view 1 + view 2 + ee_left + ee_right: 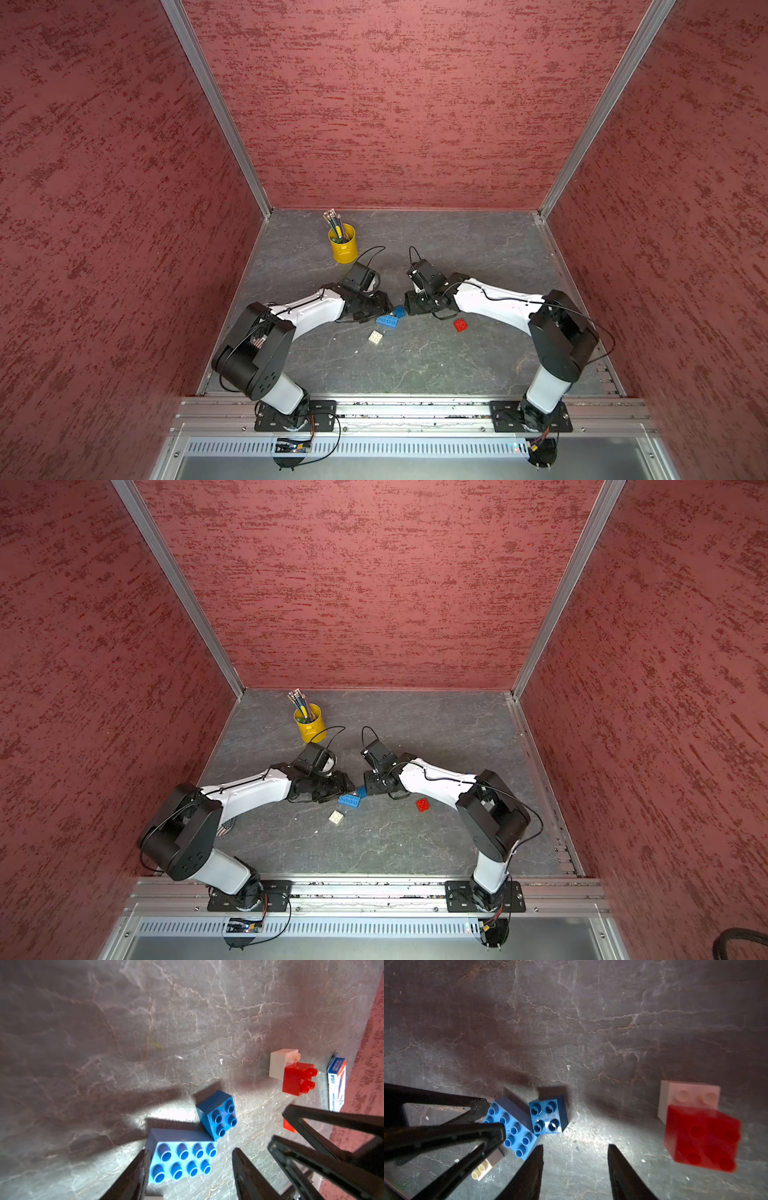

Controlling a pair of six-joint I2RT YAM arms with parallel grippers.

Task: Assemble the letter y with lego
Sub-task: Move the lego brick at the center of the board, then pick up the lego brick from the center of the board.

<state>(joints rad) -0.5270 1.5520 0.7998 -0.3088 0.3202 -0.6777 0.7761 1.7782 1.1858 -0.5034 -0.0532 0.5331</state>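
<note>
A longer blue lego brick lies studs-up below the fingers of my left gripper, which is open: both fingers stand clear of it. The small blue brick sits just beyond, touching its corner, ahead of my right gripper, open with bare floor between its tips. In both top views the two grippers face each other over these bricks. A white square lies nearer the front. One red brick lies by the right arm. A red brick leans on a white one. No joined letter y figure shows.
A yellow pencil cup stands at the back left of the grey stone floor. A small white and blue box lies by the red wall. Red walls close in three sides.
</note>
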